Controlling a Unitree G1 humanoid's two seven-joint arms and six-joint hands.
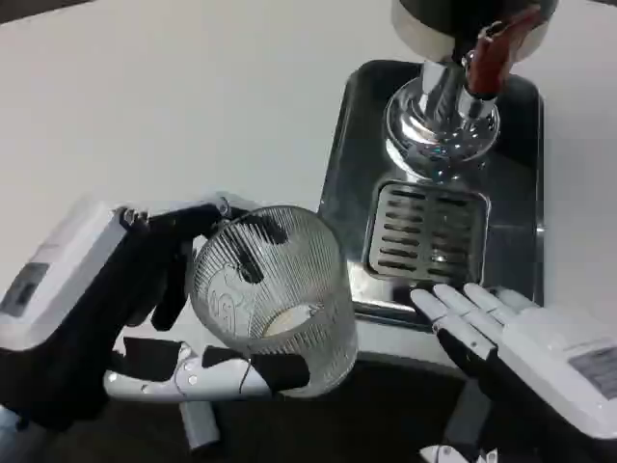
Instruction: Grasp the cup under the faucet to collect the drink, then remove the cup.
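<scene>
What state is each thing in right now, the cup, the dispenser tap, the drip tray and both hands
cup: held off the tray, tilted, looks empty
left hand: grips the cup
right hand: holds nothing, fingers apart, at the drip tray's front edge
faucet lever: red, no drink seen flowing
drip tray: bare grate

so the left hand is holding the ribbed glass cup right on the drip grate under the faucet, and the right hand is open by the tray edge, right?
Not quite. In the head view the left hand holds the ribbed glass cup off to the left of the tray, not on the drip grate under the faucet. The right hand is open by the tray edge, as you said.
</scene>
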